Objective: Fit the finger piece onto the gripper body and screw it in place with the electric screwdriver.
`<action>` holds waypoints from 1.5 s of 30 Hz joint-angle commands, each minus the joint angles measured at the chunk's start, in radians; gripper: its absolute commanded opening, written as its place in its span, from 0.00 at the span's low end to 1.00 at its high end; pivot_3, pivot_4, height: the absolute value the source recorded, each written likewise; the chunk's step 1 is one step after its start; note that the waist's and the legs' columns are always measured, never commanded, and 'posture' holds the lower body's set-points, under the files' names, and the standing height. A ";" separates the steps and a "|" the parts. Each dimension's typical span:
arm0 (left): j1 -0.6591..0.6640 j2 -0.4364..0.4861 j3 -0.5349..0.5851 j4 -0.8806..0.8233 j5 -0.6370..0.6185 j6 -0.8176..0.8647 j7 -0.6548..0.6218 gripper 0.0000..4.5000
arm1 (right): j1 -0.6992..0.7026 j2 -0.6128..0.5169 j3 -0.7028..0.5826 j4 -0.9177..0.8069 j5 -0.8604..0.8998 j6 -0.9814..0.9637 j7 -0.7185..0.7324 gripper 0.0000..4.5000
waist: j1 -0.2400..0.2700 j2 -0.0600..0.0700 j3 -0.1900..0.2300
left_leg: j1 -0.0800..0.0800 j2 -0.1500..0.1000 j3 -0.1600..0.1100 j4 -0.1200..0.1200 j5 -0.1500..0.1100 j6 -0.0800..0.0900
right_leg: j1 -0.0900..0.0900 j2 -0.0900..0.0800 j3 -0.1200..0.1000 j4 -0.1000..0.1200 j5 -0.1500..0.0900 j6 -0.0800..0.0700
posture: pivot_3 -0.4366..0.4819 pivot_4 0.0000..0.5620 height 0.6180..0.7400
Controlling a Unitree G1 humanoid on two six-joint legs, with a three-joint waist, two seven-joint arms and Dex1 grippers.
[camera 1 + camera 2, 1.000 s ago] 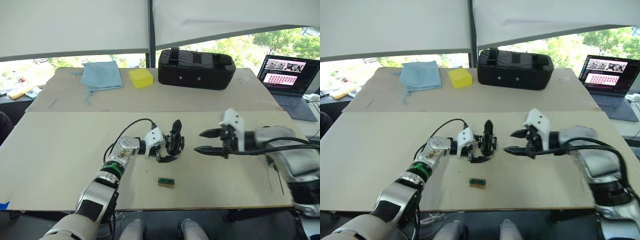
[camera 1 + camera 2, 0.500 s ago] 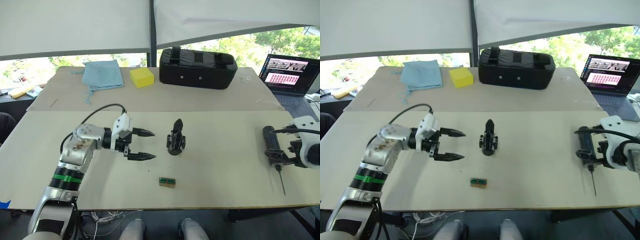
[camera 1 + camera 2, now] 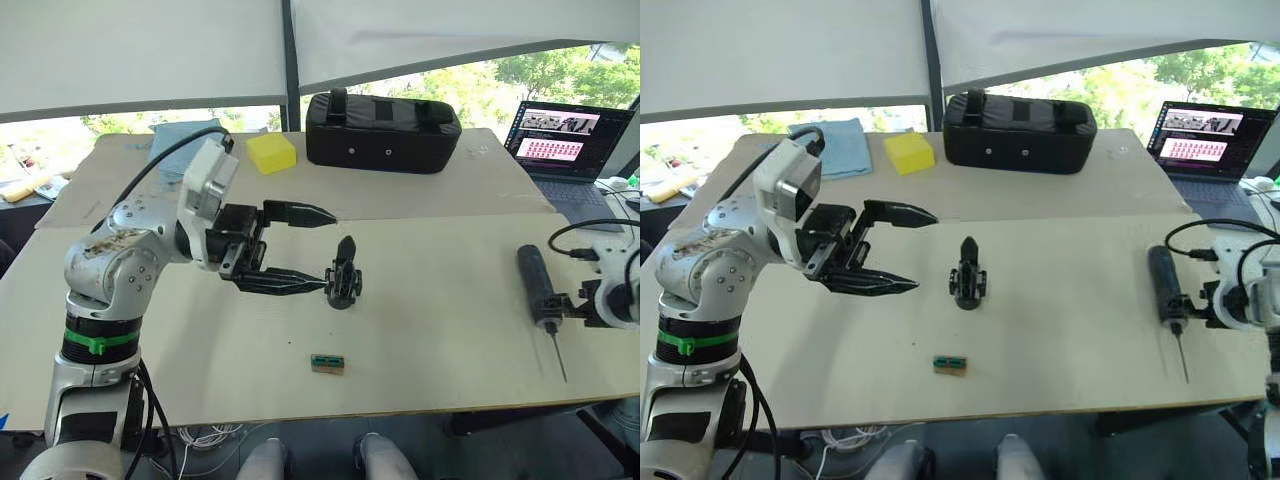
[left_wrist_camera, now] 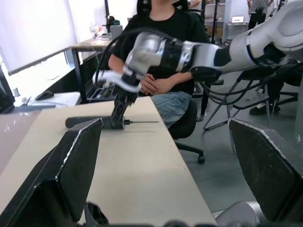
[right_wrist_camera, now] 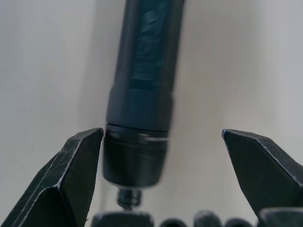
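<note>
The gripper body [image 3: 343, 275] stands upright mid-table, its black pointed finger sticking up. My left gripper [image 3: 330, 251] hovers open just to its left, raised off the table, with its lower fingertip well clear of the body. The electric screwdriver [image 3: 535, 283] lies flat near the right edge, its thin bit pointing toward the front edge. My right gripper [image 5: 162, 135] is open, its fingers [image 5: 75, 165] standing wide on either side of the screwdriver's collar without touching it. The finger piece is the pointed finger on the gripper body.
A small green-brown box [image 3: 327, 363] lies in front of the gripper body. At the back are a large black case [image 3: 380, 118], a yellow block [image 3: 272, 153] and a blue cloth [image 3: 830, 145]. A laptop [image 3: 565, 135] sits back right. A person [image 4: 165, 47] sits beyond the table's right end.
Both grippers left the gripper body, which stands alone. The left gripper swung out left, then rose and came back beside it. The right gripper went to the screwdriver. The camera shifted.
</note>
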State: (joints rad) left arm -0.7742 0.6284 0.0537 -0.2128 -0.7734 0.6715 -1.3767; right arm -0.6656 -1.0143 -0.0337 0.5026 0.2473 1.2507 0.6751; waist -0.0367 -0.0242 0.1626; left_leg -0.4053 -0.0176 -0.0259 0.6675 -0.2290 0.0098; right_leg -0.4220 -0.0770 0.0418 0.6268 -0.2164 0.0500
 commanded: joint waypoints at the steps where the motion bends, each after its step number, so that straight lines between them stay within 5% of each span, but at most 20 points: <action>1: -0.025 0.010 -0.004 -0.013 -0.012 -0.030 -0.019 1.00 | -0.085 0.004 0.051 0.096 -0.025 0.013 0.031 0.99 | 0.000 0.001 0.001 | 0.000 0.000 0.000 0.000 0.000 0.000 | 0.000 0.000 0.000 0.000 0.000 0.000 | 0.48 0.27 1.00; 7: -0.015 0.022 -0.047 0.013 0.045 -0.096 -0.054 1.00 | -0.102 -0.054 0.223 -0.016 -0.042 -0.069 0.232 0.51 | -0.002 0.002 0.001 | 0.000 0.000 0.000 0.000 0.000 0.000 | -0.001 0.000 0.000 0.000 0.000 0.000 | 0.48 0.27 1.00; 9: -0.009 0.040 -0.064 0.025 0.078 -0.131 -0.078 1.00 | -0.079 -0.120 0.280 -0.127 -0.039 -0.115 0.341 0.44 | -0.002 0.005 0.004 | -0.001 0.000 0.000 0.000 0.000 0.000 | -0.002 0.000 0.000 0.000 0.000 0.000 | 0.48 0.27 1.00; 14: 0.010 0.059 -0.086 0.032 0.110 -0.176 -0.103 1.00 | 0.076 -0.286 0.311 -0.450 -0.059 -0.437 0.552 0.44 | -0.001 0.012 0.009 | -0.002 0.000 0.000 0.000 0.000 0.000 | -0.003 0.000 0.000 0.001 -0.001 0.001 | 0.48 0.27 1.00; 21: 0.050 0.066 -0.112 0.027 0.155 -0.245 -0.123 1.00 | 0.189 -0.238 0.355 -0.416 -0.210 -0.696 0.506 0.44 | 0.004 0.011 0.010 | -0.002 0.000 0.001 0.003 0.000 0.000 | -0.003 -0.001 0.001 0.002 0.000 0.002 | 0.48 0.27 1.00; 23: 0.055 0.061 -0.115 0.019 0.157 -0.245 -0.114 1.00 | 0.158 -0.205 0.385 -0.384 -0.246 -0.690 0.533 0.67 | 0.002 0.010 0.010 | -0.002 0.000 0.001 0.004 0.000 0.000 | -0.002 -0.001 0.001 0.002 0.000 0.002 | 0.48 0.27 1.00; 27: 0.068 0.051 -0.119 -0.008 0.148 -0.238 -0.092 1.00 | 0.112 -0.197 0.431 -0.393 -0.279 -0.641 0.652 0.97 | 0.001 0.010 0.010 | -0.001 0.001 0.001 0.004 0.000 0.000 | -0.002 0.000 0.001 0.003 0.000 0.001 | 0.48 0.27 1.00; 40: 0.110 0.084 -0.106 -0.039 0.145 -0.232 -0.070 1.00 | 0.001 -0.063 0.473 -0.320 -0.370 -0.583 0.709 0.99 | -0.005 0.002 0.011 | 0.000 0.001 0.000 0.008 0.000 0.000 | -0.001 0.000 0.000 0.005 0.001 0.000 | 0.48 0.27 1.00; 45: 0.103 0.086 -0.108 -0.037 0.141 -0.232 -0.063 1.00 | 0.015 -0.070 0.469 -0.328 -0.383 -0.547 0.729 0.99 | -0.040 0.006 0.013 | 0.002 -0.050 -0.087 0.005 0.010 0.006 | 0.028 -0.036 -0.055 0.015 -0.024 0.016 | 0.48 0.27 1.00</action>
State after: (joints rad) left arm -0.6624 0.7070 -0.0738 -0.2249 -0.6176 0.4414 -1.4437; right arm -0.6525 -1.0887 0.4526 0.1873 -0.1387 0.6889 1.3952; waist -0.0767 -0.0183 0.1756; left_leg -0.4009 -0.0754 -0.1277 0.6704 -0.2164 0.0125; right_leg -0.3898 -0.1144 -0.0152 0.6423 -0.2446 0.0676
